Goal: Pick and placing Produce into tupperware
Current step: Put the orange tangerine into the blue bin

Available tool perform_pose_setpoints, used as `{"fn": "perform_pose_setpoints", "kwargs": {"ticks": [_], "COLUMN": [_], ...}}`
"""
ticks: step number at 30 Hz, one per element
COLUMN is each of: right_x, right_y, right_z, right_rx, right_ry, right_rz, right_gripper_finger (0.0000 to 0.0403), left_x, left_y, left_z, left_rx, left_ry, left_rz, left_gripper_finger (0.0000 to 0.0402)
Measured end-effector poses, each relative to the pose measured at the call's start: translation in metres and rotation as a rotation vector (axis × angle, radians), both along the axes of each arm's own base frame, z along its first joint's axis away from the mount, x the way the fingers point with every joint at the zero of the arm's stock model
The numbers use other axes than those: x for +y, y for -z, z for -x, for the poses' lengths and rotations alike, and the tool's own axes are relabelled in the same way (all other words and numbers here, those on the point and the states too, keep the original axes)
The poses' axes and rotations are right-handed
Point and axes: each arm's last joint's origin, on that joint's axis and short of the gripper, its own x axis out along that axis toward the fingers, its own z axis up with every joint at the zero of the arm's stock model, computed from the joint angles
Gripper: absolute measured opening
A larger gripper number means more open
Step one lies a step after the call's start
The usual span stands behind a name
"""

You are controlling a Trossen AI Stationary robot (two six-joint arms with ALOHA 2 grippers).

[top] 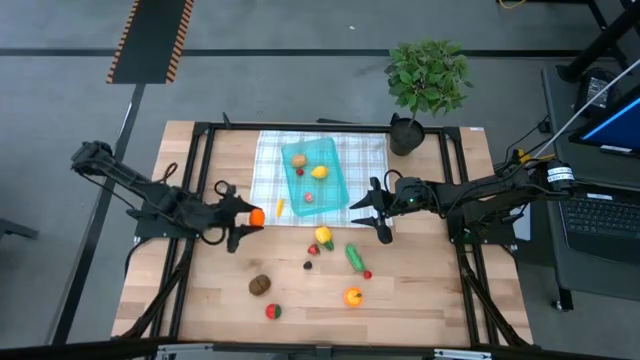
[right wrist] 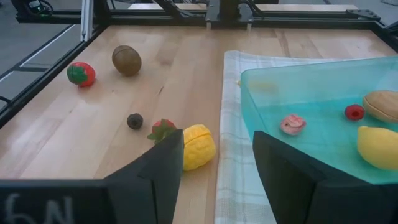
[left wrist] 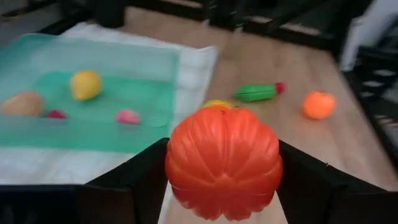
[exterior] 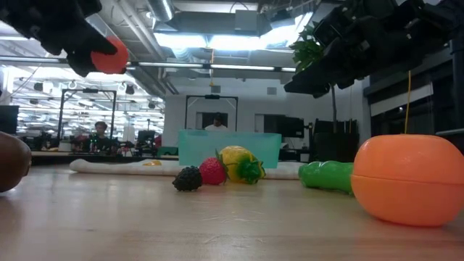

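My left hand (top: pixel 243 219), clamped on an orange (left wrist: pixel 224 163), hangs above the bench (top: pixel 420 300) beside the cloth (top: pixel 268 160); it should clear the near wall of the tupperware (top: pixel 337 180) before letting go. My right hand (top: pixel 379 212), open and empty, crowds the opposite rim; the container's middle holds a lemon.

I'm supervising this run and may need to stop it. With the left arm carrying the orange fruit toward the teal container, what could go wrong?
1. The round orange fruit is pinched only at its sides by the left gripper, so it might slip out and roll.
2. The tupperware is shallow and already holds a lemon; a high drop might bounce out.
3. The right gripper hangs beside the tupperware and might get bumped.
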Motion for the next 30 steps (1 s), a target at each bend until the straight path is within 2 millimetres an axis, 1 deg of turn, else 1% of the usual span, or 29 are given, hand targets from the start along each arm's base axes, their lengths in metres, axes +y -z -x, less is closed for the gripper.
{"fn": "perform_pose_setpoints", "kwargs": {"ticks": [7, 10, 16, 19, 22, 25, 30], "right_x": [0.001, 0.001, 0.001, 0.001, -0.001, -0.004, -0.007], "right_y": [-0.001, -0.001, -0.001, -0.002, -0.003, -0.005, -0.006], "right_z": [0.0, 0.0, 0.0, 0.0, -0.001, -0.002, -0.002], "right_rx": [-0.007, -0.01, -0.003, -0.007, -0.023, -0.055, -0.068], "right_ry": [-0.044, -0.041, -0.015, -0.004, 0.071, 0.177, 0.28], "right_rz": [-0.013, -0.026, -0.087, -0.081, -0.055, -0.052, -0.036], "right_gripper_finger": [0.0195, 0.0195, 0.0195, 0.0195, 0.0195, 0.0195, 0.0195], "left_x": [-0.001, -0.001, 0.0, 0.003, 0.008, 0.014, 0.026], "left_y": [0.023, 0.026, 0.029, 0.029, 0.029, 0.03, 0.032], "left_z": [0.006, 0.008, 0.008, 0.007, 0.006, 0.003, 0.0], "left_rx": [-0.147, -0.18, -0.169, -0.171, -0.171, -0.167, -0.154], "left_ry": [0.153, 0.173, 0.178, 0.152, 0.117, 0.03, -0.115], "left_rz": [0.035, 0.041, 0.018, 0.016, 0.015, -0.001, -0.041], "left_gripper_finger": [0.0239, 0.0239, 0.0239, 0.0239, 0.0239, 0.0239, 0.0239]}}
